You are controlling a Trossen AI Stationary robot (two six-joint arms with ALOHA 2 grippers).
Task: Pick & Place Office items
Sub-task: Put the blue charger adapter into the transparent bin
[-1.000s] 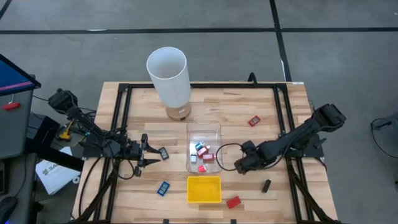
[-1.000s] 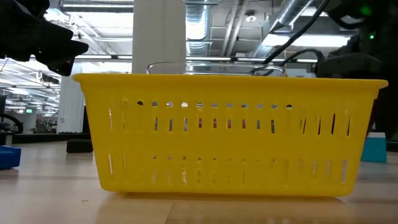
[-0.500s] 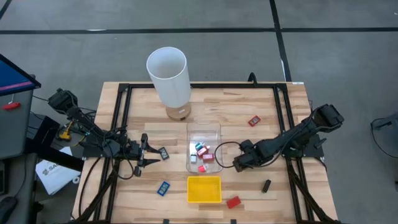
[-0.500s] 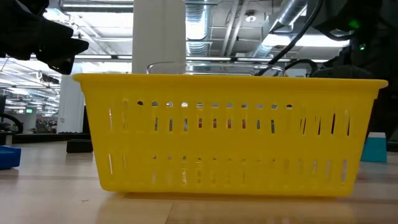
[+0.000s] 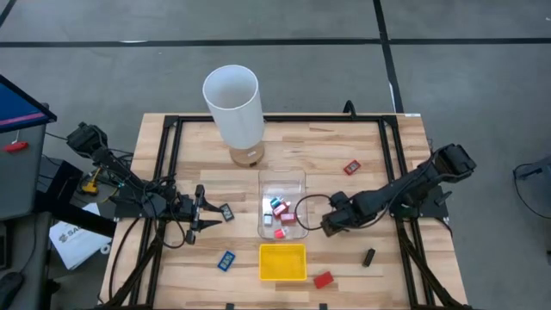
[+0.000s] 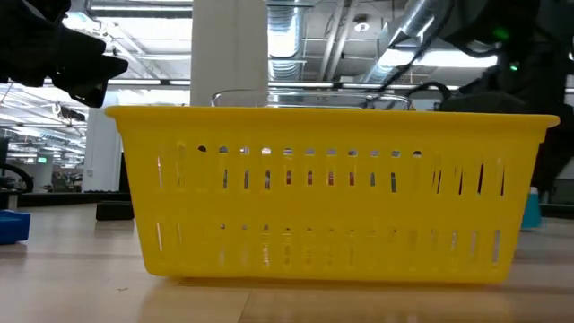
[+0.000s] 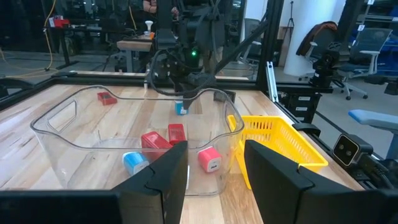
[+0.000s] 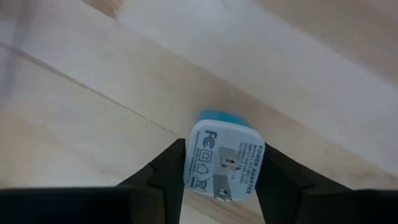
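Since the earlier frames the right arm has slid a little further toward the clear bin, and its fingers have drawn in on a small blue-and-white power adapter [image 8: 222,158], a blocky plastic plug with two short metal prongs on its printed face. That adapter lies on the bare wood just beside the clear rectangular plastic bin [image 5: 281,182], on the bin's right side. The right gripper [image 8: 219,167] has both dark fingers against the adapter's two flat sides, so I judge it gripping the piece or very nearly so.

The adapter looks light, rigid and smooth-shelled. It should not crush, but it could twist or slip if pinched near a rounded corner, so the flat opposite sides are the place to hold it.

Inside the bin lie several other small pieces: red blocks [image 7: 176,133], a pink-and-white one [image 7: 210,159] and a blue-and-white one [image 7: 133,162]. Next to it stands the yellow slotted basket [image 5: 282,262].

Across the bin, the left gripper [image 5: 200,212] waits with its fingers parted and nothing between them.
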